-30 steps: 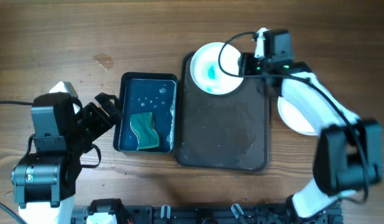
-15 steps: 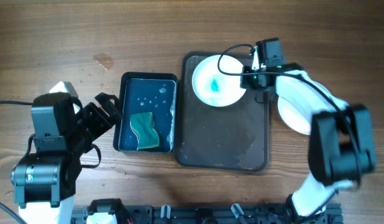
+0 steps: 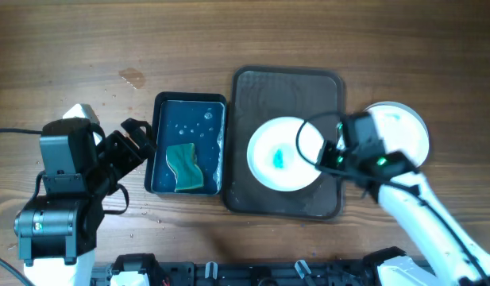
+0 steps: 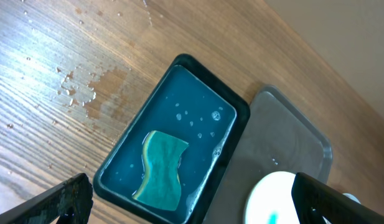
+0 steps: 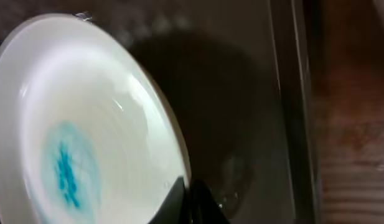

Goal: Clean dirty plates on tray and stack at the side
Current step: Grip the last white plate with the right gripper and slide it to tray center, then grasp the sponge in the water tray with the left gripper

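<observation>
A white dirty plate [image 3: 280, 155] with a turquoise smear is over the near middle of the dark brown tray [image 3: 288, 87]. My right gripper [image 3: 330, 156] is shut on its right rim. In the right wrist view the fingertips [image 5: 192, 200] pinch the plate [image 5: 92, 118] edge, and the plate throws a shadow on the tray [image 5: 254, 93]. Left of the black basin, my left gripper [image 3: 140, 147] is open and holds nothing. Its wrist view shows the plate [image 4: 276, 200] low on the tray [image 4: 291, 146].
A black basin [image 3: 159, 143] of blue water stands left of the tray, with a green sponge [image 3: 183, 167] in it. A second white plate [image 3: 403, 127] lies on the table right of the tray, partly under my right arm. Water drops [image 4: 76, 93] dot the wood.
My right gripper closed on the plate's rim at the tray's far end and carried it toward the near side of the tray. The left arm stayed still.
</observation>
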